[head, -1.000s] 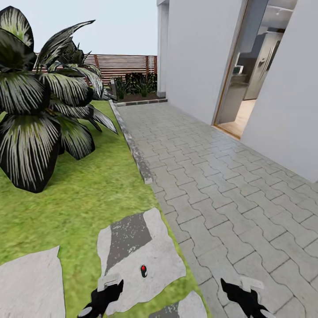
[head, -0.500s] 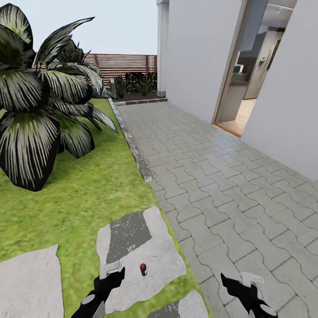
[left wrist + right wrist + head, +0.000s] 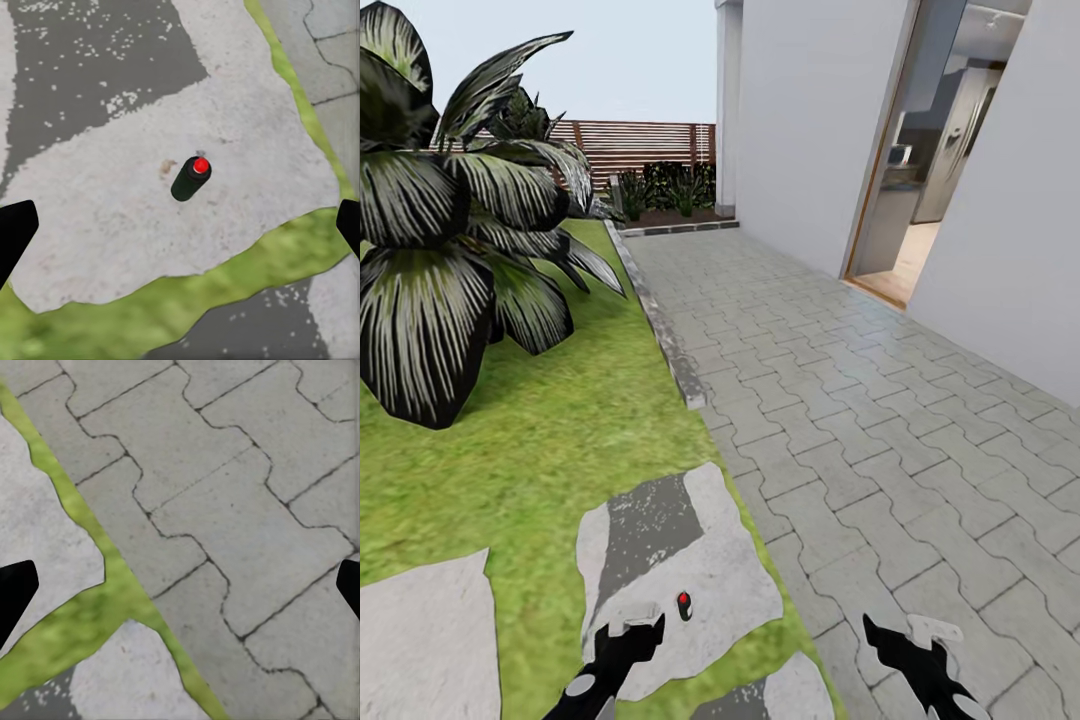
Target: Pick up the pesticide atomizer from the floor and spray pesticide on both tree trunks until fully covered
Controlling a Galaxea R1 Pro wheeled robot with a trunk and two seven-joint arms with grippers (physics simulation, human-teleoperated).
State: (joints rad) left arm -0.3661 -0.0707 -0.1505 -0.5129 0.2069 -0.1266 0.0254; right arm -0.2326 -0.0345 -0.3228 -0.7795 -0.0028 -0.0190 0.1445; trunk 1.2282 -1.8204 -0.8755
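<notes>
The pesticide atomizer (image 3: 683,605) is a small dark bottle with a red top. It stands on a pale stepping stone (image 3: 730,590) in the grass, just ahead of me. My left gripper (image 3: 640,624) is open, a short way to the bottle's near left and apart from it. In the left wrist view the atomizer (image 3: 190,178) sits ahead of the left gripper (image 3: 180,229), whose fingertips (image 3: 15,232) are spread wide. My right gripper (image 3: 902,632) hangs open over the paving; the right wrist view shows the right gripper (image 3: 180,585) holding nothing. The tree trunks are out of view.
A large dark-leaved palm (image 3: 450,250) stands on the lawn (image 3: 540,440) at the left. A stone kerb (image 3: 672,355) divides the grass from the paved path (image 3: 880,450). The house wall and an open doorway (image 3: 930,180) are on the right. A slatted fence (image 3: 640,145) closes the back.
My left gripper has moved forward and to the right, closer to the atomizer. The right gripper has hardly moved. The view has shifted slightly.
</notes>
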